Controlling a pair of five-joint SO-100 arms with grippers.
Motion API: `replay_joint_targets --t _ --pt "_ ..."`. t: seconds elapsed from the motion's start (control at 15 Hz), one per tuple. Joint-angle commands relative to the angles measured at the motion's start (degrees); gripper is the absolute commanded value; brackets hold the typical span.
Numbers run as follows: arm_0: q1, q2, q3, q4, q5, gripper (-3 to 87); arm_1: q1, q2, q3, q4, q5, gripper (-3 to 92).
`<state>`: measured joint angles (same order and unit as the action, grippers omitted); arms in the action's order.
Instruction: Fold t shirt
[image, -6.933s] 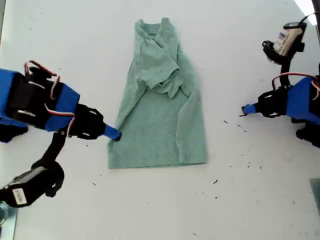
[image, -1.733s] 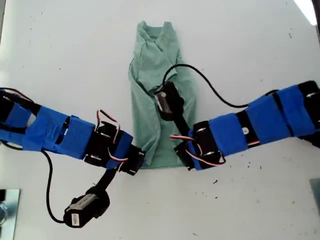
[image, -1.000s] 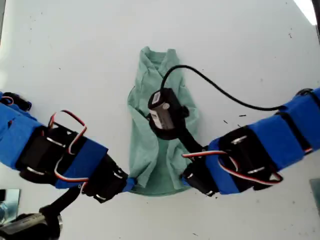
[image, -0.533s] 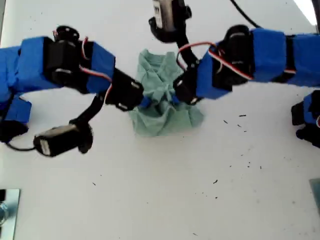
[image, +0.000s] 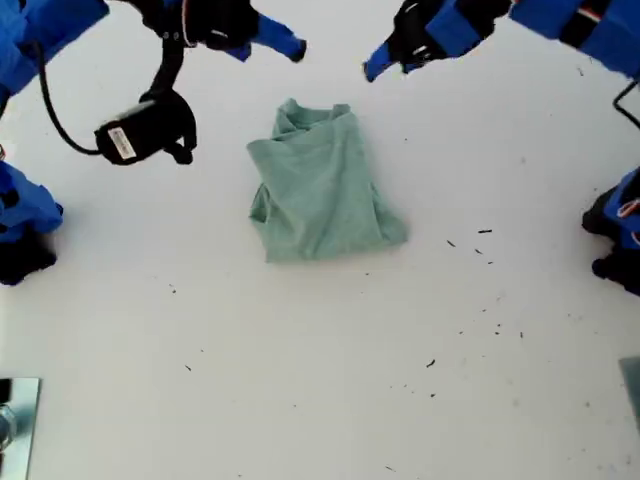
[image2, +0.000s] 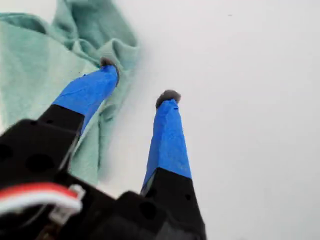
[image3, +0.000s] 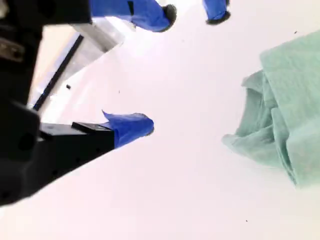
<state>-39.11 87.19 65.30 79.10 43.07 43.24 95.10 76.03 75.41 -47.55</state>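
The pale mint-green t shirt (image: 320, 185) lies folded into a short, slightly rumpled block on the white table, neck end toward the exterior view's top. My first gripper (image: 370, 68) hovers beyond that end, toward the exterior view's upper right. It is open and empty (image2: 139, 80), with the t shirt (image2: 30, 65) beside one finger. My second gripper (image: 292, 47) hangs at the exterior view's upper left, off the cloth. Both of its bare fingers (image3: 132, 125) show, with nothing against them. That view also shows the t shirt (image3: 285, 105) and the first gripper (image3: 182, 11).
The second arm's camera (image: 140, 130) hangs on its stalk left of the shirt in the exterior view. Arm bases stand at the exterior view's left edge (image: 25, 235) and right edge (image: 615, 235). A metal plate (image: 10, 420) sits in the exterior view's lower left corner. Dark specks dot the table.
Both grippers took the shirt's lower hem, carried it up over the body toward the neck, let go, and moved up and apart. The shirt now lies half as long.
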Motion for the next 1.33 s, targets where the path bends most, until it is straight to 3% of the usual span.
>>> replay_joint_targets --t 0.0,0.27,0.4,0.53,0.6,0.67,0.73,0.8,0.87,0.93,1.0,1.07,1.13,1.27 --pt "-0.5 10.6 9.0 -2.4 -1.4 27.2 5.8 12.7 13.3 -1.4 -0.7 16.4" --pt "10.5 39.0 58.0 -20.5 -7.5 14.5 3.0 32.5 46.8 -3.4 -0.7 15.2" --pt "16.7 57.8 81.2 -24.5 -18.3 8.7 -4.2 41.3 62.0 -5.1 4.4 13.8" --pt "28.7 85.9 104.7 -31.2 -31.2 1.0 -12.0 52.1 74.7 -6.7 13.4 10.0" --pt "34.2 101.7 114.5 -30.4 -38.4 -0.1 -15.4 58.7 80.4 -6.9 18.0 8.0" --pt "38.0 119.8 121.1 -22.4 -45.1 -0.1 -18.2 66.9 86.2 -6.4 22.5 5.6" --pt "39.7 119.4 120.5 -20.1 -47.0 -0.1 -20.4 77.4 92.0 -4.7 25.5 3.2" --pt "40.3 119.3 120.8 -20.5 -46.9 -0.1 -22.3 89.8 97.4 -3.1 26.5 2.7" --pt "42.4 119.3 120.5 -20.0 -46.9 8.4 -22.6 105.1 100.4 4.3 27.3 2.7" --pt "45.6 119.3 120.3 -19.9 -48.3 15.9 -23.6 105.5 100.0 5.0 27.7 2.9" --pt "46.9 119.3 120.4 -19.9 -47.9 16.3 -24.3 105.6 100.0 5.0 24.5 3.2" --pt "48.0 119.3 120.3 -19.9 -45.8 16.4 -24.3 105.8 100.2 4.7 27.2 3.3" --pt "49.0 119.3 120.3 -19.9 -43.6 16.4 -23.7 105.8 100.3 4.7 23.3 3.5" --pt "49.8 119.3 120.4 -20.0 -36.1 16.3 -24.0 105.8 100.6 3.8 -1.1 3.3"
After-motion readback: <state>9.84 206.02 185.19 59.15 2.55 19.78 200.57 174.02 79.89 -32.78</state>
